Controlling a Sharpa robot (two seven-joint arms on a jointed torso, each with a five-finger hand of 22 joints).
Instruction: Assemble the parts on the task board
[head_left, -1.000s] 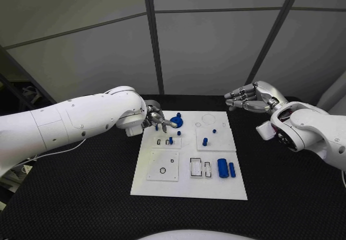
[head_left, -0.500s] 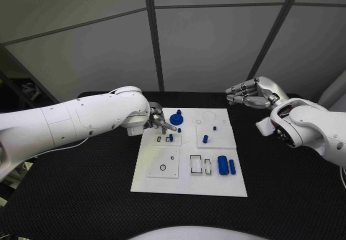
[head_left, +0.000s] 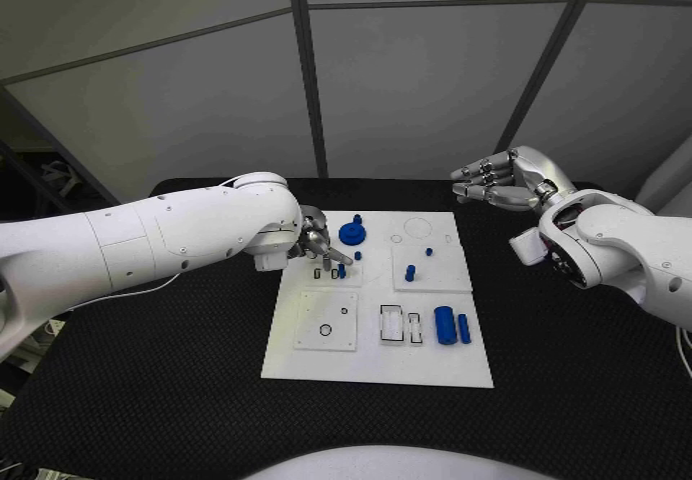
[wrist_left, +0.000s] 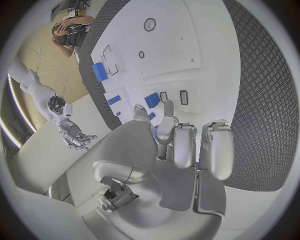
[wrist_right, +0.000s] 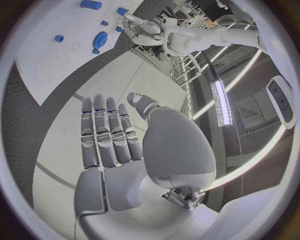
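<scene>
Left hand (head_left: 317, 243) empty over task board (head_left: 378, 355), right hand (head_left: 498, 181) empty, fingers apart

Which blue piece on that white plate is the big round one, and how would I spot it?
Find the white task board mid-table, then look at its far edge near the left hand. The round blue part sits there, disc-shaped with a peg standing just behind it, wider than the small blue pegs beside it.

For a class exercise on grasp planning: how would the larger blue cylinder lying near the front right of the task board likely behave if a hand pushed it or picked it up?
The blue cylinder lies on its side on the task board, so a sideways push would probably roll it. It looks like smooth, rigid plastic, so probably stiff, light, and perhaps a bit slippery. A thinner blue pin lies close beside it and might get knocked.
</scene>
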